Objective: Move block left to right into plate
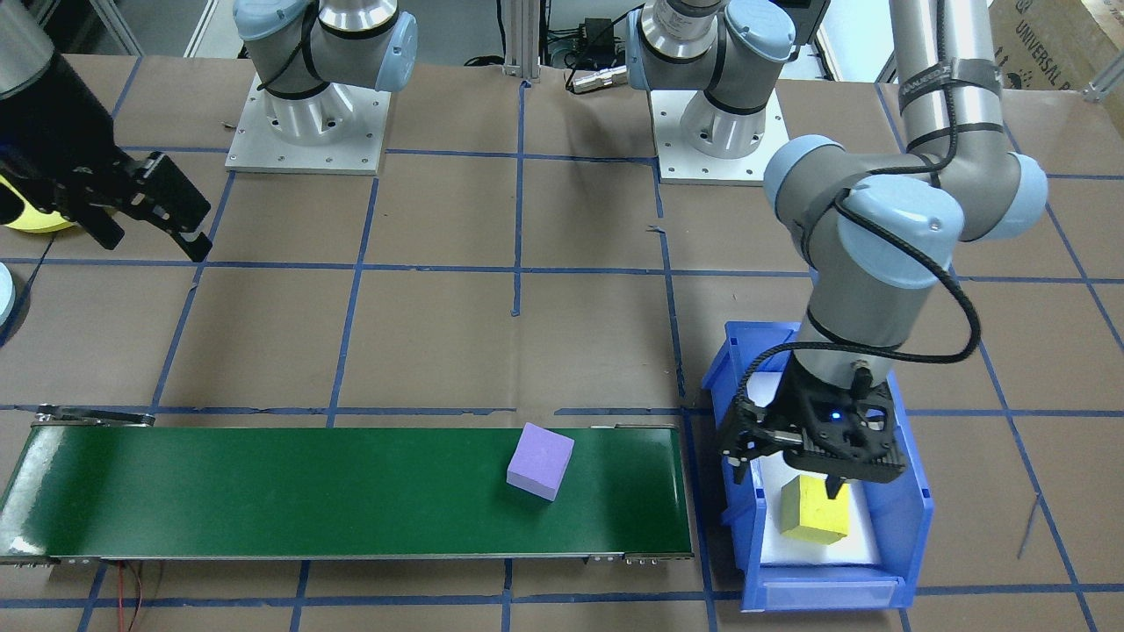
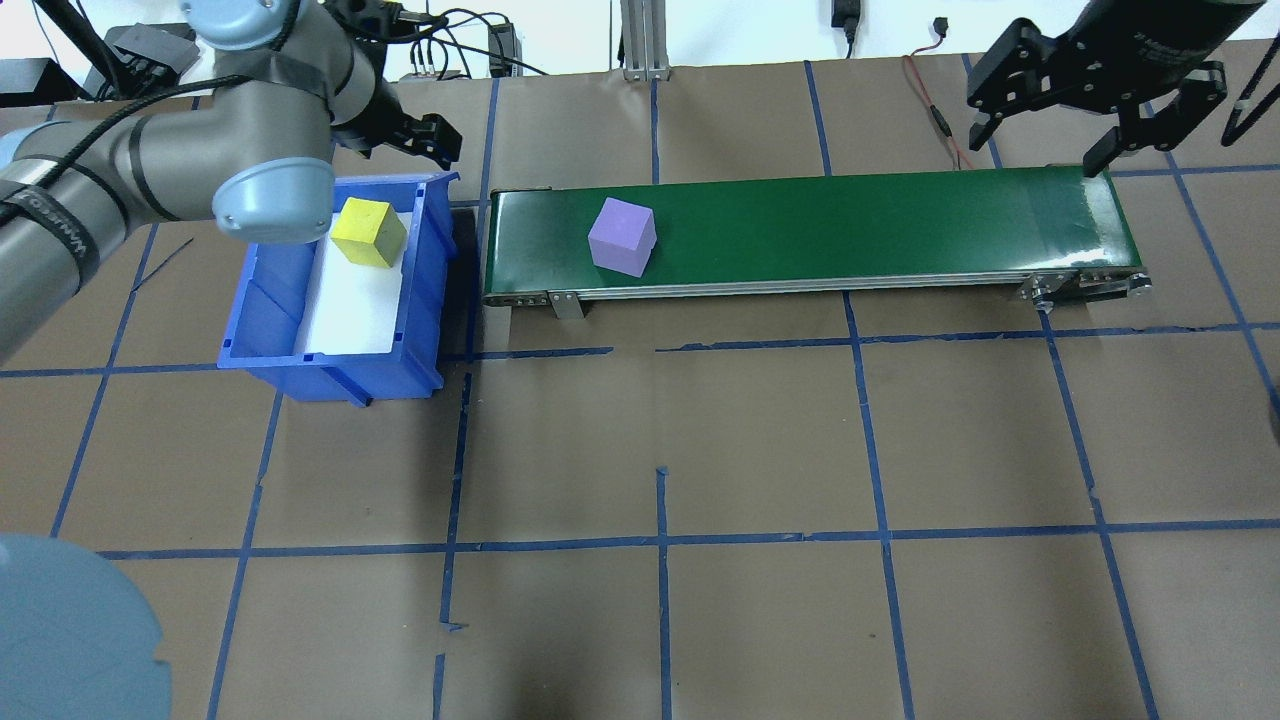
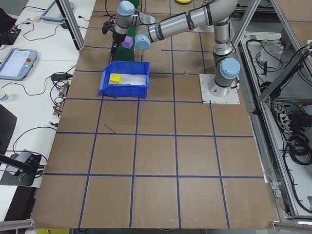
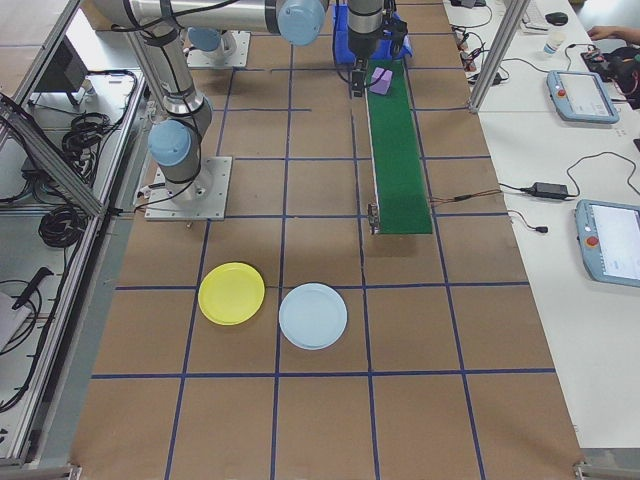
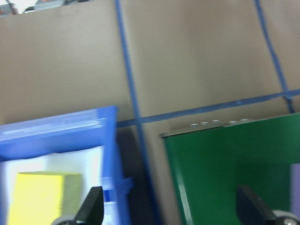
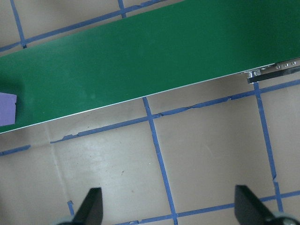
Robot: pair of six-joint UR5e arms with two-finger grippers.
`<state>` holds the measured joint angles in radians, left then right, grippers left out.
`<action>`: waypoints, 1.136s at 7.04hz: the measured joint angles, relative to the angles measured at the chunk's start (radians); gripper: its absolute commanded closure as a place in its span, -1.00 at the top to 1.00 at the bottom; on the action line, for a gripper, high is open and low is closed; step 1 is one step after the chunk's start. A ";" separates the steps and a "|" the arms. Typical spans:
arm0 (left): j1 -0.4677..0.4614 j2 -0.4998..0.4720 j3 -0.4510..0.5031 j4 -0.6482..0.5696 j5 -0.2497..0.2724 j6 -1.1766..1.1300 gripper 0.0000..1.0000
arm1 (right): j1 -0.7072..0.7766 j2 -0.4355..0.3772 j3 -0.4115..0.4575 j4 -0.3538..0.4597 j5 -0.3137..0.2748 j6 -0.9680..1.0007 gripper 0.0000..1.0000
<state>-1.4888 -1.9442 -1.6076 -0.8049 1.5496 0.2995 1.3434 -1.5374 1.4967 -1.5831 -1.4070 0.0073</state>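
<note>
A purple block lies on the green conveyor belt, near the end next to the blue bin. Inside the bin, a yellow block sits on a white liner. My left gripper hangs open above the bin's belt-side wall, holding nothing; its fingertips spread wide over the bin wall and the belt's end. My right gripper is open and empty over the bare table beside the belt's middle, on the robot side. The yellow plate lies on the table beyond the belt's other end, largely hidden behind the right gripper in the front view.
A light blue plate lies beside the yellow one. Both arm bases stand at the table's robot side. Brown paper with blue tape lines covers the table. Tablets and cables lie on side benches.
</note>
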 measured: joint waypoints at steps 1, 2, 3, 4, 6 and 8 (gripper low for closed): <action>0.053 -0.014 0.000 -0.005 -0.007 0.070 1.00 | -0.053 0.018 0.000 -0.007 0.002 -0.062 1.00; 0.086 -0.035 0.001 -0.004 -0.017 0.119 1.00 | -0.093 0.050 -0.004 -0.013 -0.021 -0.103 1.00; 0.102 -0.062 0.002 -0.001 -0.021 0.162 1.00 | -0.114 0.103 -0.006 -0.039 -0.047 -0.142 1.00; 0.107 -0.090 0.004 0.003 -0.023 0.183 1.00 | -0.122 0.178 -0.007 -0.104 -0.060 -0.176 1.00; 0.109 -0.125 0.012 0.007 -0.025 0.190 1.00 | -0.126 0.309 -0.011 -0.249 -0.026 -0.197 1.00; 0.110 -0.139 0.006 0.007 -0.039 0.189 0.97 | -0.126 0.365 -0.003 -0.332 0.016 -0.205 1.00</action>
<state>-1.3791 -2.0827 -1.6011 -0.7977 1.5105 0.4888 1.2177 -1.1723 1.4934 -1.9146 -1.3912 -0.1979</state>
